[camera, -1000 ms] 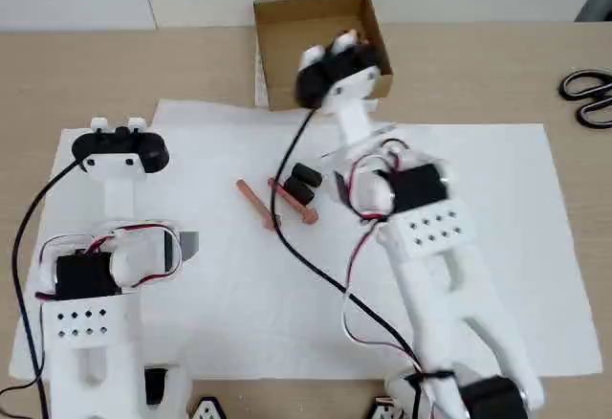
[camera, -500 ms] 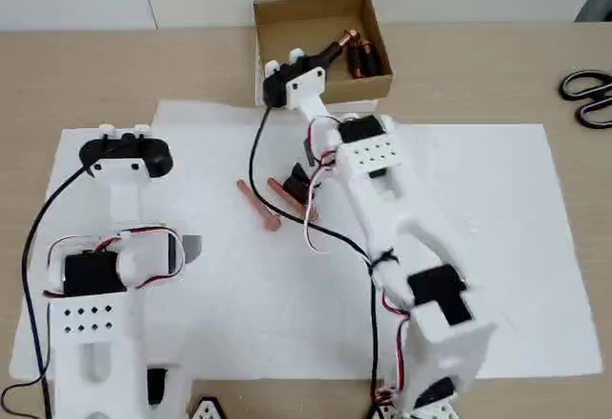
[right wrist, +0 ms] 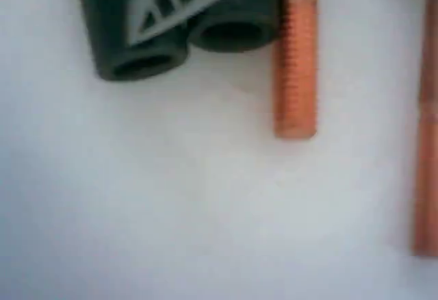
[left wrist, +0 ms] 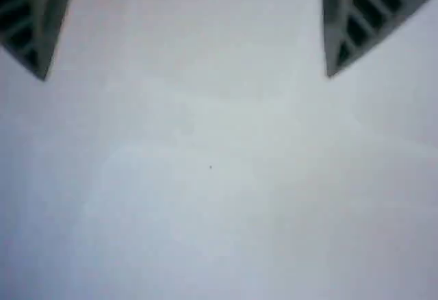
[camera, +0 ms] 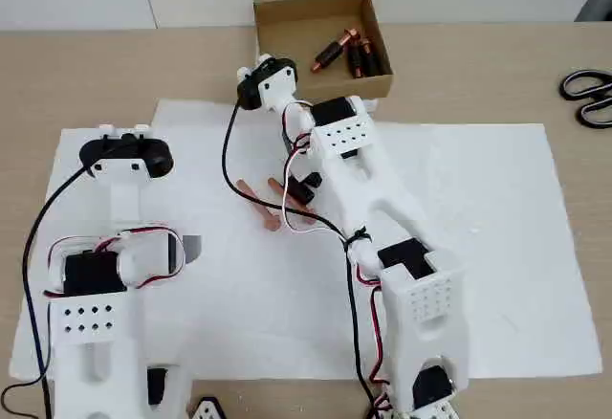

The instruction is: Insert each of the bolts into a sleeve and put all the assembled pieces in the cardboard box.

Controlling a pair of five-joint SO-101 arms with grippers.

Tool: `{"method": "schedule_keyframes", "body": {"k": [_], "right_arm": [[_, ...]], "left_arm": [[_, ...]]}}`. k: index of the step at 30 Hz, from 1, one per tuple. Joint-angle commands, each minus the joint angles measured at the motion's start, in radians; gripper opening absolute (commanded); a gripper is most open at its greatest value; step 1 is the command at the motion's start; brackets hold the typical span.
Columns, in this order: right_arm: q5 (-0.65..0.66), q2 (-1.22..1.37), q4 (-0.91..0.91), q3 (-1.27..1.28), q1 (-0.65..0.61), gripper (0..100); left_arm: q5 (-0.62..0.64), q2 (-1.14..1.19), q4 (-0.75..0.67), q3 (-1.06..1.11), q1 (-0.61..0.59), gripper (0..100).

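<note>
The left gripper (left wrist: 185,26) gapes wide, empty, well apart from the brown cardboard box (camera: 287,27). Nearer it, the right gripper (camera: 306,186), opening untellable, overhangs black tubular sleeves (right wrist: 102,33) and copper bolts (right wrist: 295,60).

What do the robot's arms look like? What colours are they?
The left arm and right arm are white plastic with black motors and panels of small round holes. Black, red and white cables loop along them. The fingers of the left end effector are dark and ribbed.
</note>
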Motion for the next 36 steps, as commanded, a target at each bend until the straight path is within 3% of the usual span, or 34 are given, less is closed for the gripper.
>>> {"method": "schedule_keyframes", "body": {"k": [1,36], "right_arm": [[0.005,-0.007,0.027,-0.055,-0.007,17.3],[0.003,0.119,0.047,-0.069,0.002,17.2]], "left_arm": [[0.008,-0.005,-0.018,-0.004,-0.002,24],[0.008,-0.005,-0.018,-0.004,-0.002,24]]}}
